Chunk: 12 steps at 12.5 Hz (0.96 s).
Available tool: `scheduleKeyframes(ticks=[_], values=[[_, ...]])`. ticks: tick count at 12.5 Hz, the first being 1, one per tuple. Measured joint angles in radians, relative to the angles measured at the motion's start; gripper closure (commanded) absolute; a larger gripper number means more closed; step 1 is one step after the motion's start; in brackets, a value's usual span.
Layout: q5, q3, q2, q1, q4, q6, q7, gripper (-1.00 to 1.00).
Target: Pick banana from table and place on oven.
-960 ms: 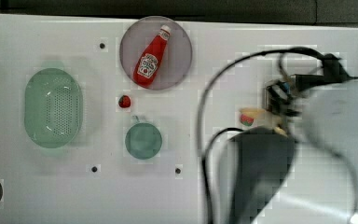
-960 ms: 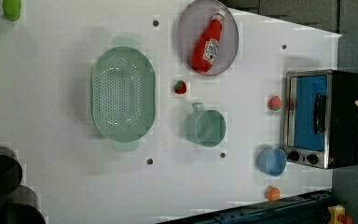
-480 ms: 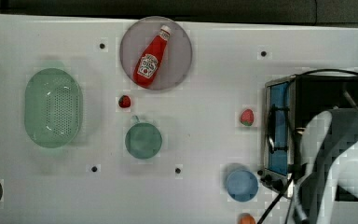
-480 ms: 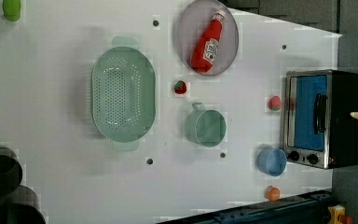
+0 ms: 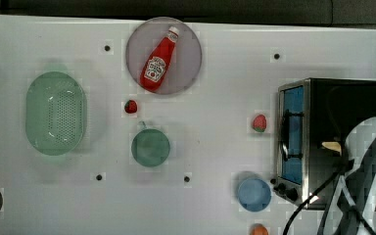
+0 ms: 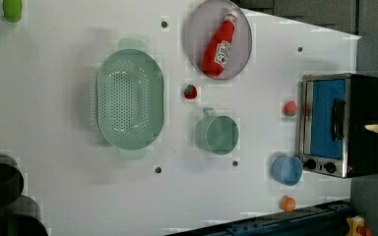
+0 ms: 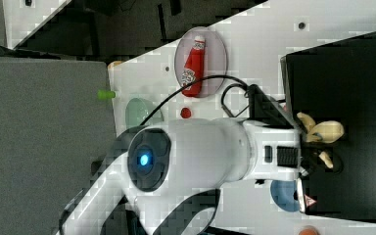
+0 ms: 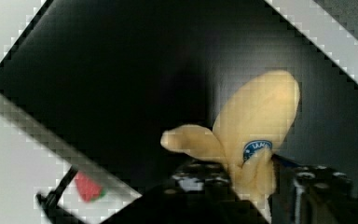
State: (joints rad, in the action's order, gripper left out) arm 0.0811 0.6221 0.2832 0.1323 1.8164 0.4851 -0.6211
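Note:
The pale yellow banana [image 8: 256, 116] is held in my gripper just above the black top of the oven [image 5: 352, 112], near the edge away from the glass door. It also shows as a pale sliver, the banana [image 5: 332, 146], in the top view and beside the wrist as the banana [image 7: 325, 129] in the right view. My gripper [image 8: 256, 196] sits right at the banana's stem end, low over the oven top [image 7: 352, 73]. The oven stands at the top view's right end of the white table [image 5: 215, 122].
A strawberry [image 5: 259, 123], a blue bowl [image 5: 254, 194] and an orange ball [image 5: 259, 230] lie in front of the oven door. Farther off are a green cup [image 5: 150, 147], a second strawberry [image 5: 131, 106], a green colander [image 5: 56, 113] and a ketchup bottle [image 5: 159, 59] on a plate. Arm cables [image 5: 342, 196] trail beside the oven.
In the top view the arm has swung off the oven toward the lower right, uncovering the oven and carrying the banana over its top.

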Motion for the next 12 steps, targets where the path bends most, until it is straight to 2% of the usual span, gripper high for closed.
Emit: scheduleKeyframes(ticks=[3,5,6,9,12], values=[[0.038,0.001,0.028,-0.015,0.029,0.018,-0.034,-0.48],[0.009,-0.008,0.025,-0.019,0.063,0.028,-0.044,-0.91],[0.01,-0.014,0.021,-0.018,0.068,0.029,-0.048,-1.0],[0.019,-0.019,0.008,-0.024,0.028,-0.01,-0.061,-1.0],[-0.01,-0.04,-0.123,-0.069,0.014,-0.139,-0.063,-1.0]])
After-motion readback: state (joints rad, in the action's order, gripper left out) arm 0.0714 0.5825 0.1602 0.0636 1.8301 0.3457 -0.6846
